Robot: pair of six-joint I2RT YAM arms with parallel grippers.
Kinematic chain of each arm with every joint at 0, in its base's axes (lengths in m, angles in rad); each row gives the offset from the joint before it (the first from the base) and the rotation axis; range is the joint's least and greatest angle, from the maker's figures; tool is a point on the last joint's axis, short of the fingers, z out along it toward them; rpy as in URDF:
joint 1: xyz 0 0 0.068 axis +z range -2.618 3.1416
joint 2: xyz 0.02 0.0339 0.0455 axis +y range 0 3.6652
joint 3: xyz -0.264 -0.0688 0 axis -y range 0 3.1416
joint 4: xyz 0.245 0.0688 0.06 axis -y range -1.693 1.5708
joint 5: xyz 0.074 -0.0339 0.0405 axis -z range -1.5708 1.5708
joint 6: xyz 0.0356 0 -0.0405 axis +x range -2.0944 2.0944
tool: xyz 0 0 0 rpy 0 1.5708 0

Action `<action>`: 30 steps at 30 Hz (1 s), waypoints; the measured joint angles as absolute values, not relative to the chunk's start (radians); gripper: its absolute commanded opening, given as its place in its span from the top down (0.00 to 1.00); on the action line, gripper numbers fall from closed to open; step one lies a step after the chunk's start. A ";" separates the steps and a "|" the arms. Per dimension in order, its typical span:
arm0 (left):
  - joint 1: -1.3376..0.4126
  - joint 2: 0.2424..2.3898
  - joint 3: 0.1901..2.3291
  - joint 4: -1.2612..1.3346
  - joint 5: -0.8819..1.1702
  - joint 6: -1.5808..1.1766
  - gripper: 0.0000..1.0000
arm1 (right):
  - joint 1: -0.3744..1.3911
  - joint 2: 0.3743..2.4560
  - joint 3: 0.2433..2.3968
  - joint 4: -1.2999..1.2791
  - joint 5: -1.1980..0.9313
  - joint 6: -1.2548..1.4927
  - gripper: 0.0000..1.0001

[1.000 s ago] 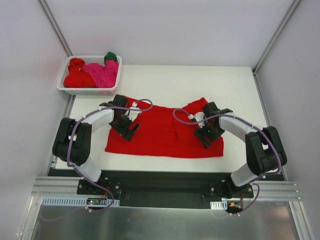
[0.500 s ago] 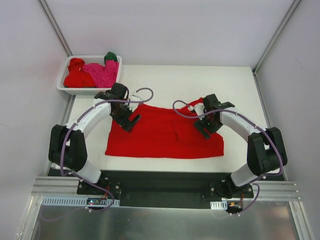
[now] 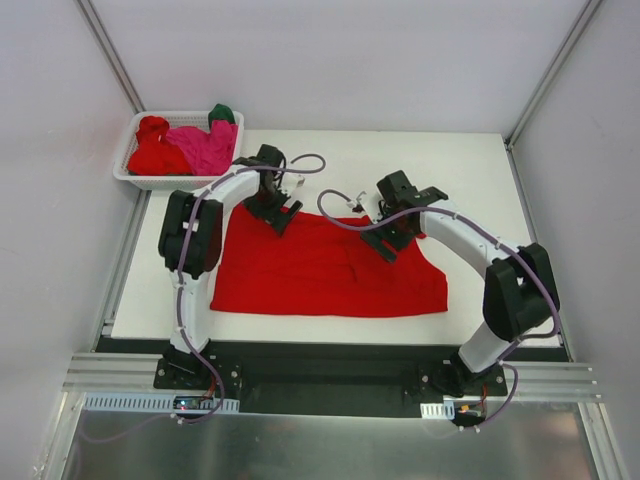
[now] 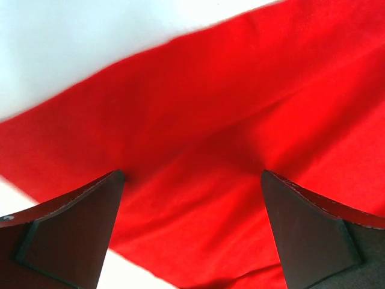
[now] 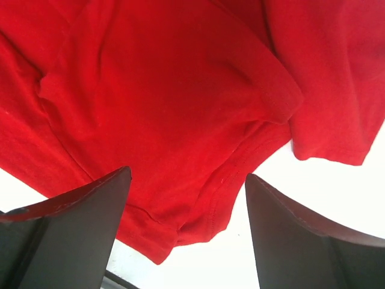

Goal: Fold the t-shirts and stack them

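A bright red t-shirt [image 3: 320,270] lies spread flat on the white table [image 3: 380,160]. My left gripper [image 3: 280,208] hangs open over its far left edge; in the left wrist view the red cloth [image 4: 198,138] fills the space between the dark fingers [image 4: 72,229] and nothing is held. My right gripper [image 3: 392,235] is open over the shirt's far right part; the right wrist view shows a hemmed sleeve edge [image 5: 240,174] between its fingers [image 5: 66,235], not gripped. More t-shirts, red [image 3: 155,150], magenta-pink [image 3: 205,145] and dark green [image 3: 221,113], are piled in the basket.
A white lattice basket [image 3: 135,178] stands at the far left corner of the table. Metal frame posts [image 3: 110,50] rise at both back corners. Purple cables [image 3: 340,215] loop off both wrists above the shirt.
Both arms have reached farther back, from the shirt's middle to its far edge. Both grippers stayed open. The shirt's far right corner still lies rumpled.
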State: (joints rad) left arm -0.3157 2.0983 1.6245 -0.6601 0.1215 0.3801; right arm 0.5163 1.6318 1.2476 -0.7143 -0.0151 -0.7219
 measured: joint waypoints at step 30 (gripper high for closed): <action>-0.484 2.177 1.797 -0.697 0.213 0.336 0.01 | 0.751 1.628 1.265 -0.812 -0.269 -0.752 0.18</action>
